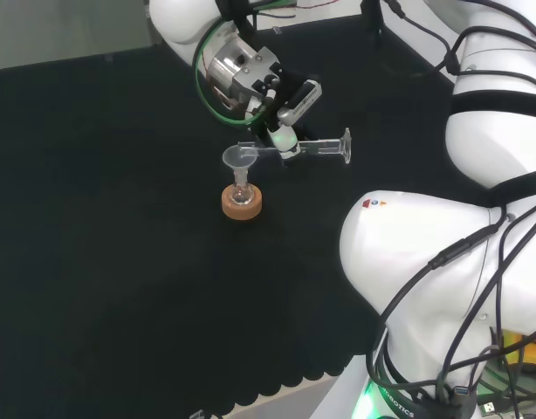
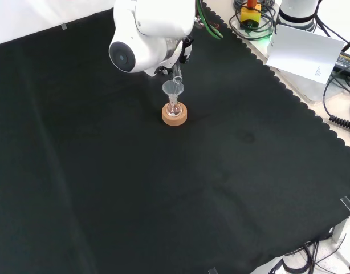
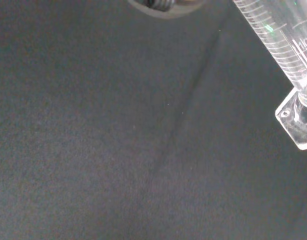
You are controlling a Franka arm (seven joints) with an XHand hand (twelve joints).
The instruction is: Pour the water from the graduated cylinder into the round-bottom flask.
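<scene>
A small clear round-bottom flask [image 1: 242, 194] stands on a cork ring [image 1: 242, 204] in the middle of the black cloth, with a clear funnel [image 1: 239, 158] in its neck. My hand [image 1: 285, 109] is shut on a clear graduated cylinder [image 1: 313, 147] that lies almost level in the head view, its mouth over the funnel and its foot pointing right. In the front view the flask [image 2: 174, 110] and funnel [image 2: 173, 88] stand just below the arm's white link, with the cylinder's mouth [image 2: 177, 79] above the funnel. Up close, the wrist view has the cylinder [image 3: 278, 45] with its scale and foot.
The arm's big white links [image 1: 425, 253] stand at the right of the head view. In the front view a white paper sheet [image 2: 305, 52] and cables lie beyond the cloth's scalloped edge at the upper right. Black cloth [image 2: 163, 188] spreads around the flask.
</scene>
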